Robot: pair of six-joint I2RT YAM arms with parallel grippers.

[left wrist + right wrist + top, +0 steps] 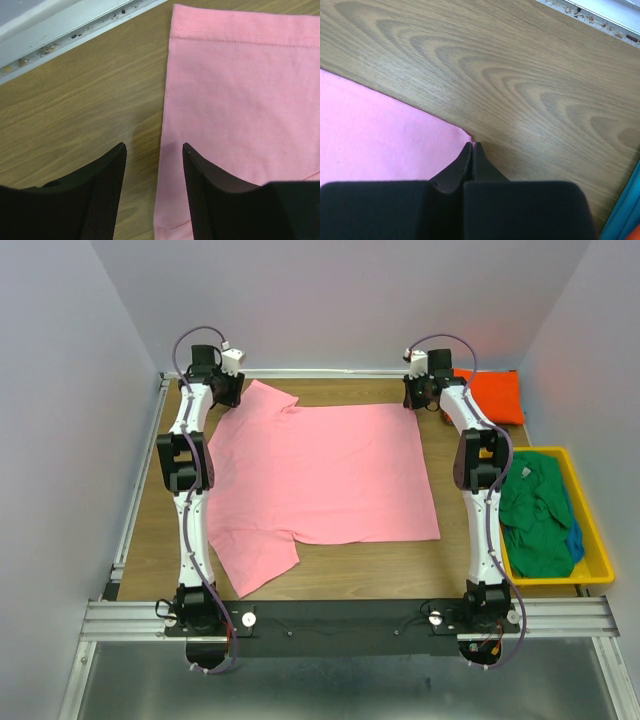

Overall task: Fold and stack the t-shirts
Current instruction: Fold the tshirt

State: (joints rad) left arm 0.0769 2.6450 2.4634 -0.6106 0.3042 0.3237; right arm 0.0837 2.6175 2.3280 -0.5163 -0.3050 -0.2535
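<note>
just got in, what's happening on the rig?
A pink t-shirt lies spread flat on the table. Both arms reach to its far edge: right gripper shut on the far right corner, left gripper open astride the cloth edge, not yet gripping. An orange t-shirt lies at the far right; a green t-shirt sits in the yellow bin.
</note>
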